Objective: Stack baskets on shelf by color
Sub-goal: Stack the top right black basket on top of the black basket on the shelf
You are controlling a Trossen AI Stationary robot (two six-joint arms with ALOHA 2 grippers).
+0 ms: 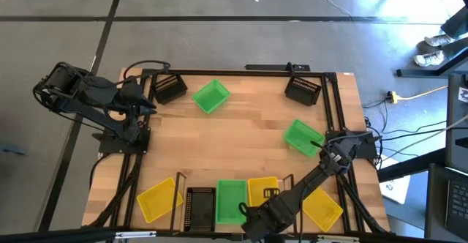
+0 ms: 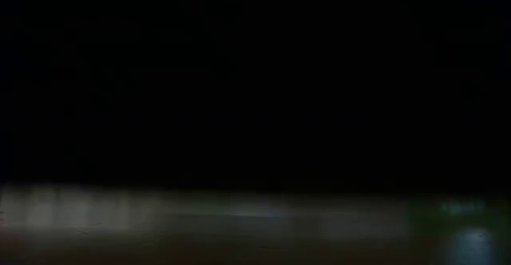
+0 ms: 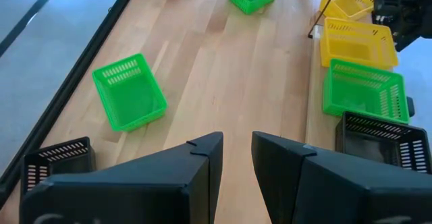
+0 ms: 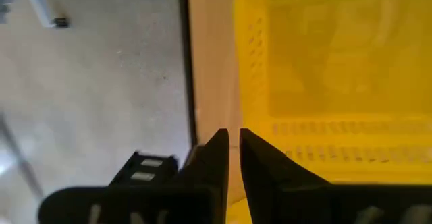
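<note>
The wooden table point(image 1: 241, 155) carried the shelf point(image 1: 191, 230) along its near edge, with a black basket point(image 1: 199, 208), a green basket point(image 1: 231, 200) and a yellow basket point(image 1: 261, 190) sitting side by side on it. More baskets lay scattered: yellow ones point(image 1: 159, 200) at either end of the shelf, green point(image 1: 210, 96) and black point(image 1: 169, 88) farther back. The right gripper point(image 4: 233, 150) hung beside the yellow basket, fingers slightly parted, holding nothing. The left gripper point(image 3: 236, 156) waited at the table's left edge, open and empty.
</note>
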